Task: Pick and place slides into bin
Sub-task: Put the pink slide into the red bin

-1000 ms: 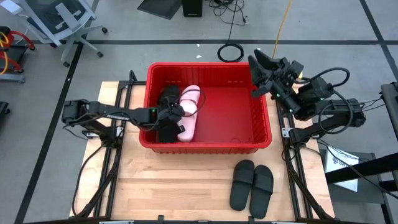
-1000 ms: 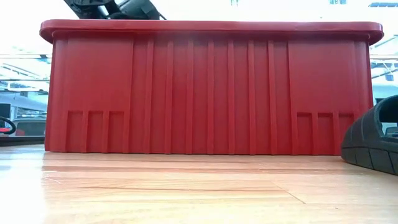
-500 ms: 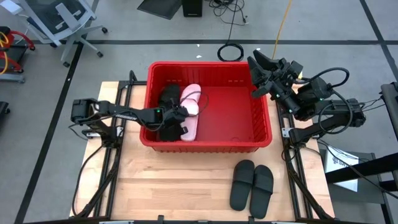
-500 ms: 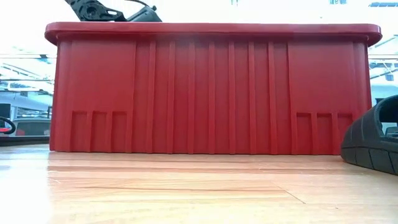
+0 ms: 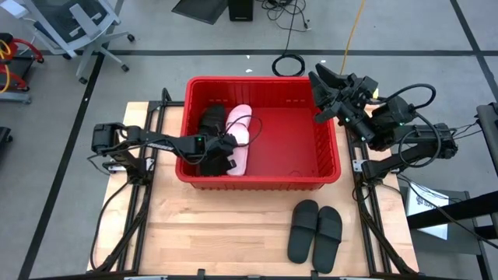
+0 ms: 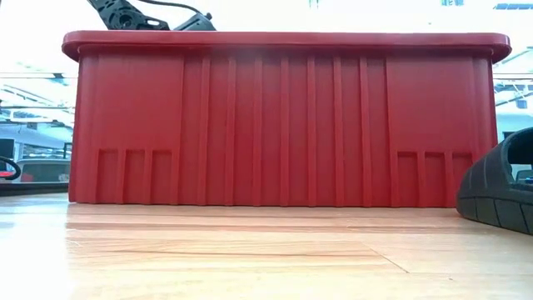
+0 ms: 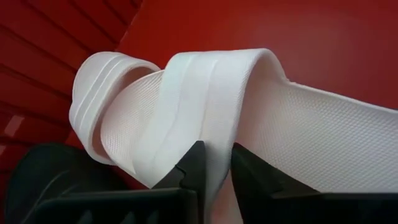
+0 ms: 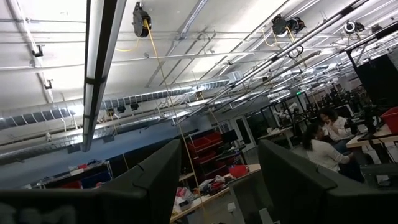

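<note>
Starting at our left side, our left gripper reaches over the red bin's left wall and sits down inside it. In the left wrist view its fingers are opening to a narrow gap and stand loosely either side of the ribbed strap of a pale pink-white slide, which fills the space just ahead of the fingertips. From above, that pale slide lies in the bin's left part, touching black slides that lie directly beside and partly under the gripper. We cannot tell how many black slides are in that pile.

Moving right, the rest of the bin floor is bare red plastic. In the low view the bin's ribbed front wall fills the frame, and the left arm shows just above its rim.

On the wooden table in front of the bin, well apart from either gripper, a pair of black slides lies side by side; one's edge shows in the low view.

At far right, our right gripper hangs raised beside the bin's right rear corner, its fingers spread and holding nothing, pointing up toward the ceiling.
</note>
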Robot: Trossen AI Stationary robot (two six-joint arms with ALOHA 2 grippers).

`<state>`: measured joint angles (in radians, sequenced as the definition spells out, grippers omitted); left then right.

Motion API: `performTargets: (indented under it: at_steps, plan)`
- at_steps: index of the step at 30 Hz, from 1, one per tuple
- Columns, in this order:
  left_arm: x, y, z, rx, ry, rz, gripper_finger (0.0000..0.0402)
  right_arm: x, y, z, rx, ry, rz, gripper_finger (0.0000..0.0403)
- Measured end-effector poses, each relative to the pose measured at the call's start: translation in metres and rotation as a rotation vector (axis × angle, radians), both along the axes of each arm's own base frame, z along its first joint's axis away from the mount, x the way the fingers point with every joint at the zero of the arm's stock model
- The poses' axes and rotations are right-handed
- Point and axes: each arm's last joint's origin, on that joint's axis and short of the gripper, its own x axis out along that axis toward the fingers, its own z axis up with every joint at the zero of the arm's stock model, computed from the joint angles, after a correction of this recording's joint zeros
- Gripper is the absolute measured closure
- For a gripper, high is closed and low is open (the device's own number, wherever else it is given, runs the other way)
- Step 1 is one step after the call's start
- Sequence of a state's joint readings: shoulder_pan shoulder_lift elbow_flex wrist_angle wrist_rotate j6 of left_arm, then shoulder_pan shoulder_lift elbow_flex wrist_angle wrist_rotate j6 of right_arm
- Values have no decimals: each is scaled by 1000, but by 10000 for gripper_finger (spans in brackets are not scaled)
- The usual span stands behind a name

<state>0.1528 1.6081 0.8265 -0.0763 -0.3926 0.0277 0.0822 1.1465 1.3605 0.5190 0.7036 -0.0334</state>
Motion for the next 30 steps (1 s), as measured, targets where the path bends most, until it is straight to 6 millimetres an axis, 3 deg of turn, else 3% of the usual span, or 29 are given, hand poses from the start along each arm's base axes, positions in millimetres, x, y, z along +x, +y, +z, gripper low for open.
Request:
performTargets:
  at_steps: [8,13,30]
  plan:
    - [0,-1,-1,-22,-2,-5,264,0,1,0,0,0,6,197]
    - [-2,-1,6,-24,-25,-19,235,0,1,0,-1,1,6,197]
    - [-7,-6,21,-62,-74,-43,229,1,1,-2,12,11,16,197]
